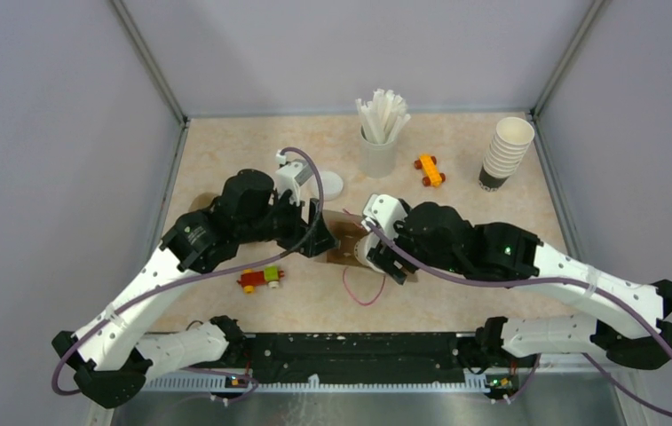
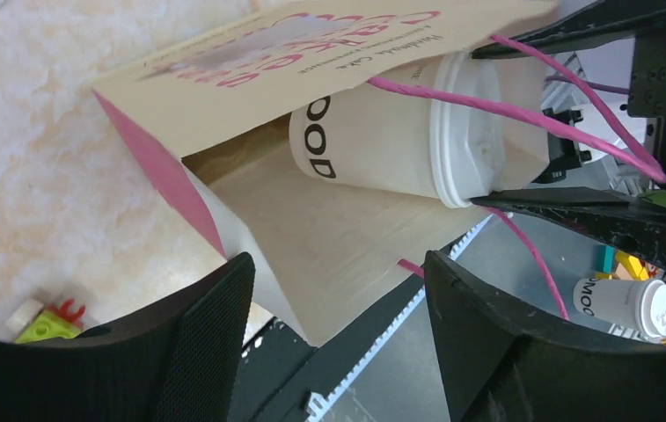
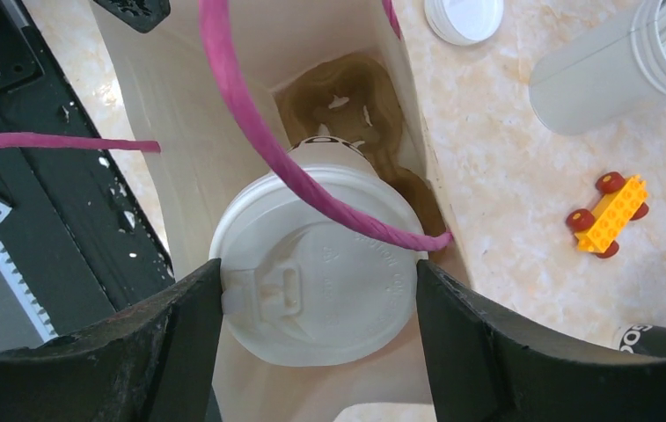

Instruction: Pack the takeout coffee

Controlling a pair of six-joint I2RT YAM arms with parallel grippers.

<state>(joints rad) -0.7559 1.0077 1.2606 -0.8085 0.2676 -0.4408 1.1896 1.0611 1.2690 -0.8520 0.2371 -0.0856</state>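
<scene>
Wide open, my left hand (image 2: 338, 268) holds nothing. My right hand (image 3: 318, 286) pinches the white paper cup with a white lid (image 3: 311, 290), one finger on each side of the lid. The cup is inside the tan paper bag with pink rope handles (image 2: 250, 61). A brown cardboard tray (image 3: 347, 97) sits deeper in the bag. Past the bag, a flat round white lid (image 3: 464, 16) and an orange block toy car (image 3: 611, 214) lie on the pale stone-look table (image 3: 505, 132).

Partly buried under machinery.
From above, the left arm (image 1: 243, 217) and right arm (image 1: 456, 244) cover part of the paper bag (image 1: 343, 241); up close its pink lettering (image 2: 250, 48) blurs, the cup (image 2: 373, 141) loses its base inside, and the stick holder (image 3: 602, 79) runs off-frame.
</scene>
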